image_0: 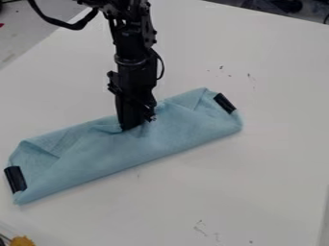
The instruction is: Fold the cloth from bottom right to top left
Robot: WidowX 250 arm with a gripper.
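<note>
The black gripper (133,124) points down onto the upper long edge of the light blue cloth (141,146), near the middle of that edge. The cloth lies folded into a long band slanting from lower left to upper right, with small creases around the gripper. At each end a layer is turned in as a triangular flap. A black strip (15,179) marks the cloth's left end and another black strip (224,103) its right end. The part of the cloth directly behind the gripper is hidden.
The cloth rests on a white tabletop (257,163) with a few small dark marks. A yellow object (22,241) shows at the bottom left corner. The arm comes down from the top edge, with a black cable looping at its left.
</note>
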